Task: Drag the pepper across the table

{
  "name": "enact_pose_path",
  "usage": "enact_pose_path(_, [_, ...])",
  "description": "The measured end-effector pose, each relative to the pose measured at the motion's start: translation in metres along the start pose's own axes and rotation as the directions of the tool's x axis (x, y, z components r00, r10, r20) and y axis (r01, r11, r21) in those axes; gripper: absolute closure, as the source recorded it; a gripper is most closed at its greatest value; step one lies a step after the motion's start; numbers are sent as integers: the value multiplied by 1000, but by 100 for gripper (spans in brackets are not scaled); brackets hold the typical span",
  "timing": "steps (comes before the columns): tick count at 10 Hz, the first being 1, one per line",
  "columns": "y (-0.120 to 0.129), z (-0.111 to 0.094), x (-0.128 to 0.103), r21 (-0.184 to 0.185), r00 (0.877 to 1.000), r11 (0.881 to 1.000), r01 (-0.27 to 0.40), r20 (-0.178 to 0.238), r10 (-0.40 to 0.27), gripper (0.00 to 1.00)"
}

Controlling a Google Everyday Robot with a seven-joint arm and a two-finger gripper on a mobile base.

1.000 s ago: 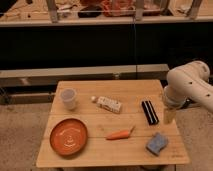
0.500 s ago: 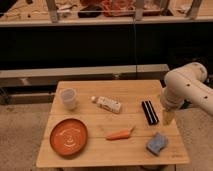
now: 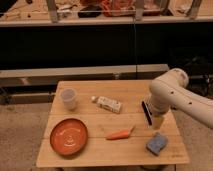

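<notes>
Over desk right side: your tool, spread, gripping nothing.
Pepper: flat on desk, between orange plate and your tool, touching neither.

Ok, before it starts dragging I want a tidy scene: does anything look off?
Only the white bottle, lying on its side on the table; nothing spilled. The pepper lies flat; the gripper hangs over the right side.

Orange plate, clear cup, white carton (lying flat), blue sponge.
</notes>
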Motion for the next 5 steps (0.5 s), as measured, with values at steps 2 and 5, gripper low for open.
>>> enact_pose_path(2, [2, 9, -20, -6, 999, 999, 46, 7, -46, 20])
enact_pose_path(5, [11, 32, -44, -10, 993, 994, 111, 32, -110, 20])
